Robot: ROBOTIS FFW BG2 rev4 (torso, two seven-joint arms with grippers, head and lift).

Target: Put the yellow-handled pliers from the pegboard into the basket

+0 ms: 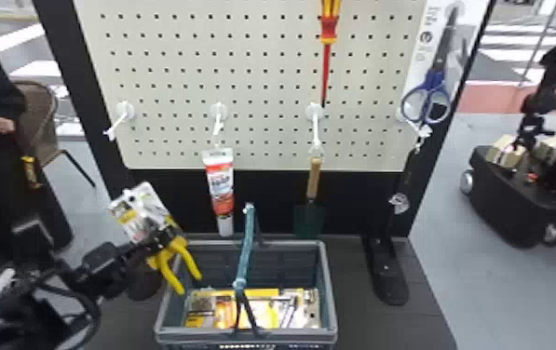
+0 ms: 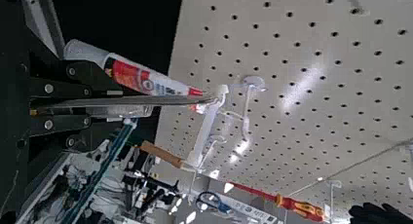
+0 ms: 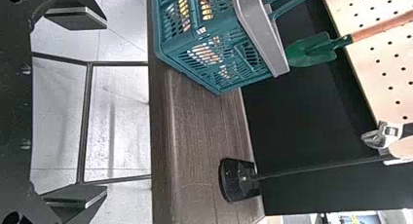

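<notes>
In the head view my left gripper (image 1: 162, 235) is shut on the yellow-handled pliers (image 1: 176, 253), which hang tilted with their card at upper left and handles pointing down over the left rim of the basket (image 1: 330, 279). The left wrist view has the left gripper (image 2: 63, 106) closed on the pliers' card (image 2: 160, 102), which is seen edge-on. The right wrist view shows the basket (image 3: 219, 63) and my right gripper (image 3: 75, 109), its fingers wide apart with nothing between them, off to the basket's side.
Packaged items (image 1: 262, 312) lie in the basket, and its handle (image 1: 246, 246) stands up. On the pegboard (image 1: 262, 60) hang a white-red tube (image 1: 220, 186), a trowel (image 1: 314, 179), a screwdriver (image 1: 328, 42) and blue scissors (image 1: 428, 100). A black stand foot (image 1: 388, 279) rests right of the basket.
</notes>
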